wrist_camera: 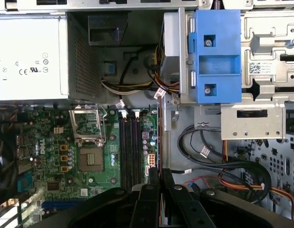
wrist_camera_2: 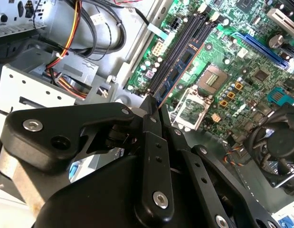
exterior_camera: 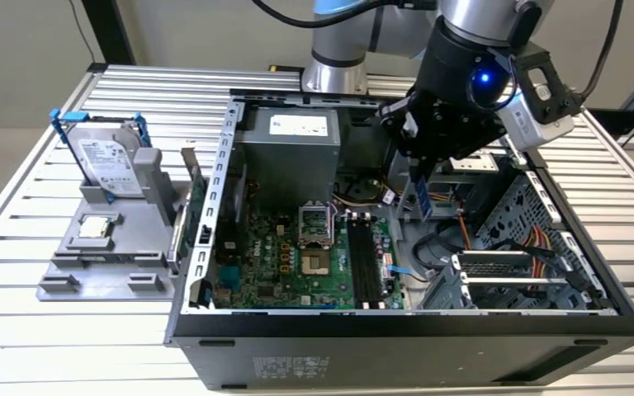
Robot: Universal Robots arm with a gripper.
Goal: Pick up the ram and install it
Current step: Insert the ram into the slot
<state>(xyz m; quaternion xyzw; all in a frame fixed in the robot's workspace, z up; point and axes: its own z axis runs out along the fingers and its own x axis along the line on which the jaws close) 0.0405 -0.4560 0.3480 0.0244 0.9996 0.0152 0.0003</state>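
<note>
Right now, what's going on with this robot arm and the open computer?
A single robot arm is working over an open computer case. Its gripper is shut on the ram, a thin blue stick that hangs upright below it, over the inside of the case. The ram is not seated yet: it is in the air, to the exterior view's right of the long black memory slots on the motherboard. A hard drive stands in a grey holder outside the case.
</note>
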